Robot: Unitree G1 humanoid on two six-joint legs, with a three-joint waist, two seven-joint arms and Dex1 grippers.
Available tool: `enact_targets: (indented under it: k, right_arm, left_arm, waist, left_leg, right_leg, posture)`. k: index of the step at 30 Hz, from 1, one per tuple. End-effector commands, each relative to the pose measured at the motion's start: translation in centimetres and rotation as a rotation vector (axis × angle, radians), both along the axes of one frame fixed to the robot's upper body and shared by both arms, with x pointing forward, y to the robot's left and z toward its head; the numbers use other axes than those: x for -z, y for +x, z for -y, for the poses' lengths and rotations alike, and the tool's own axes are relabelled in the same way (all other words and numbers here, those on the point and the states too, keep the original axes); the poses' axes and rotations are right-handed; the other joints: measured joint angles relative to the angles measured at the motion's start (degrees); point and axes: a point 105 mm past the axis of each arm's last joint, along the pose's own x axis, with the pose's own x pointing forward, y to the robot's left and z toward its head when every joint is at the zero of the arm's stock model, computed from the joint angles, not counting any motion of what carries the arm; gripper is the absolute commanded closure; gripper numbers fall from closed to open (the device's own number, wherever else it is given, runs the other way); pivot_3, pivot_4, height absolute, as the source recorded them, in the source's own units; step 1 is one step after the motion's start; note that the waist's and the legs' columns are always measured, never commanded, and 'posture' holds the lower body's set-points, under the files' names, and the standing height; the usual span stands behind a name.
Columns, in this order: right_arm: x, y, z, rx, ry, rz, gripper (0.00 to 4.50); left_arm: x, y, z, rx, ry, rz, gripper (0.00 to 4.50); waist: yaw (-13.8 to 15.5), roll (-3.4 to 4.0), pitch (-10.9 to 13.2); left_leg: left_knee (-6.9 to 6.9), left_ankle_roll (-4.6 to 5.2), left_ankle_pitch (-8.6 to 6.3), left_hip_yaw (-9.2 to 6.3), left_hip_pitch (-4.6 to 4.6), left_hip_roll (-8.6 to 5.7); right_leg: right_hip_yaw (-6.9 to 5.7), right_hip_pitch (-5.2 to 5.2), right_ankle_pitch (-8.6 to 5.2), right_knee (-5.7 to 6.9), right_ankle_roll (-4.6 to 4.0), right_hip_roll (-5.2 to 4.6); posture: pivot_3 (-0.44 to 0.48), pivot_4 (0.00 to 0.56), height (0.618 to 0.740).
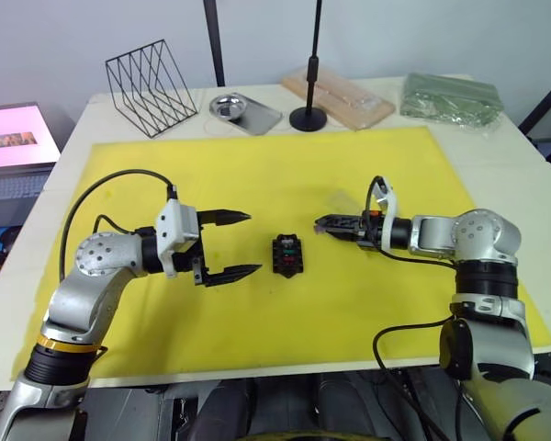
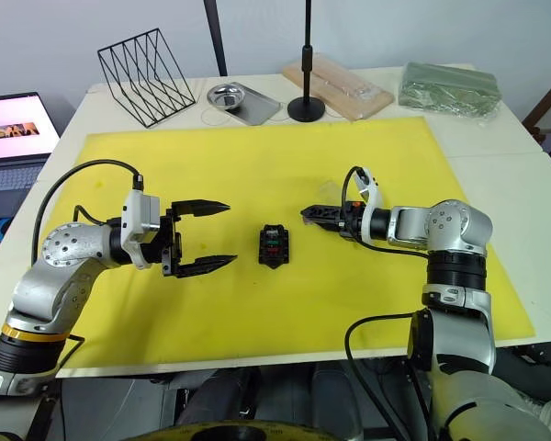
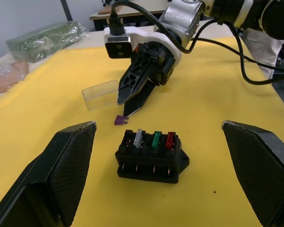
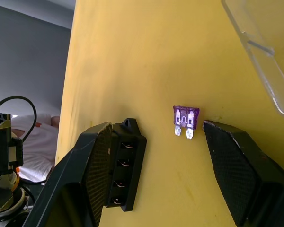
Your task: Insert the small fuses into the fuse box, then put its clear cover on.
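Three fuses seated in the fuse box [image 3: 152, 156]: clear, green, red. One slot free. Purple fuse [image 4: 185, 119] lies flat on the yellow mat [image 1: 257, 165], between the right gripper's [image 4: 154, 156] parted fingers, not gripped. Next: close on it, stand it up, press it in. Left gripper [image 1: 228, 245] wide open, empty, beside the box. Wrist views show the clear cover [image 3: 101, 94] behind the right gripper; head views barely do.
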Motion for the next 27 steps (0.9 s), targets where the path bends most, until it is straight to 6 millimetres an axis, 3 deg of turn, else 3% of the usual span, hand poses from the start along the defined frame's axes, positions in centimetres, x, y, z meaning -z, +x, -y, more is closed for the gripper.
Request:
enact_targets:
  k: [1,5,11,27]
  right_arm:
    - [0.4,0.2,-0.1,0.021,0.017,-0.018,1.31]
    - [0.2,0.6,-0.6,0.031,0.057,-0.032,1.31]
    - [0.7,0.4,-1.0,0.017,0.042,-0.038,3.23]
    - [1.9,-0.1,-1.2,0.004,0.003,-0.055,3.23]
  left_arm:
    - [-0.8,-0.2,0.1,0.011,-0.004,0.043,0.00]
    - [-0.8,-0.1,-0.1,0.007,0.000,0.043,0.00]
    - [-0.7,-0.2,-0.2,0.006,-0.002,0.041,0.00]
    - [-0.4,0.0,-0.2,-0.002,0.012,0.046,0.00]
  waist:
    - [0.0,0.00,0.0]
    - [-0.1,0.00,0.0]
    - [-0.2,0.01,0.0]
    - [-0.2,0.01,0.0]
  left_leg:
    - [0.00,0.00,0.00,0.00,0.00,0.00]
    - [0.01,0.00,0.00,0.00,0.01,0.00]
    - [0.00,0.00,0.00,0.01,0.02,0.01]
    - [0.00,0.00,0.00,0.01,0.02,0.01]
  right_leg:
    - [0.00,0.00,0.00,0.00,0.00,0.00]
    - [0.00,0.01,0.00,0.01,0.00,0.00]
    - [0.02,-0.01,0.00,0.03,0.00,0.01]
    - [0.02,0.00,0.00,0.03,0.00,0.02]
  posture:
    - [0.000,0.150,0.740]
    - [0.000,0.150,0.740]
    - [0.000,0.150,0.740]
    - [0.000,0.150,0.740]
